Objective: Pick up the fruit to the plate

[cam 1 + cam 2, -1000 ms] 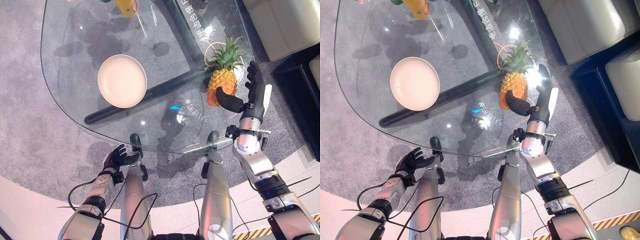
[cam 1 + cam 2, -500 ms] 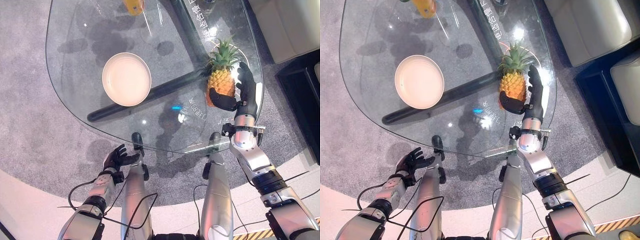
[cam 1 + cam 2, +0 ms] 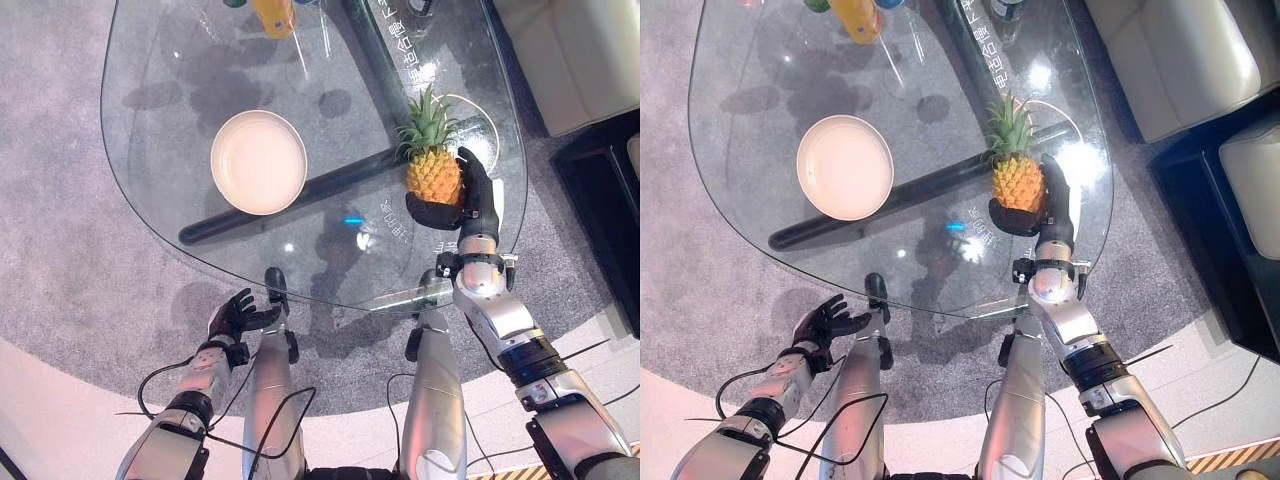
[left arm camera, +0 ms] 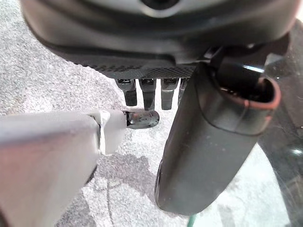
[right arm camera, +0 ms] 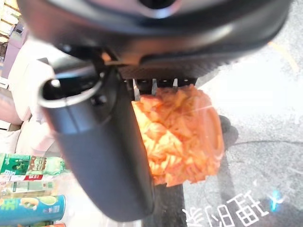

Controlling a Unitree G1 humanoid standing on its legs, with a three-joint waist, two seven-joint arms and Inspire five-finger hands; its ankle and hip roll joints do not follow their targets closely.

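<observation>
Left hand (image 3: pixel 236 316) first: it hangs low beside the near edge of the glass table (image 3: pixel 160 150), below the tabletop, fingers loosely spread and holding nothing, plainly idle. Moving across, the cream plate (image 3: pixel 259 162) sits empty on the left half of the glass, with an orange bottle (image 3: pixel 273 14) at the far edge beyond it. Now the action, over on the right: the pineapple (image 3: pixel 434 172) stands upright near the right rim, leafy crown pointing away from the robot, and the right hand (image 3: pixel 468 200) is set open round its lower body, thumb across the near side and fingers up the far side. The right wrist view has the orange rind (image 5: pixel 177 135) pressed right against the palm. But the grasp isn't made yet, and closing the fingers is the step ahead. Whether the fruit has left the glass, I can't tell. Next call: close the fingers on it, lift it clear, swing it leftward well across the table, and set it down on that plate without letting the top-heavy crown tip it.
</observation>
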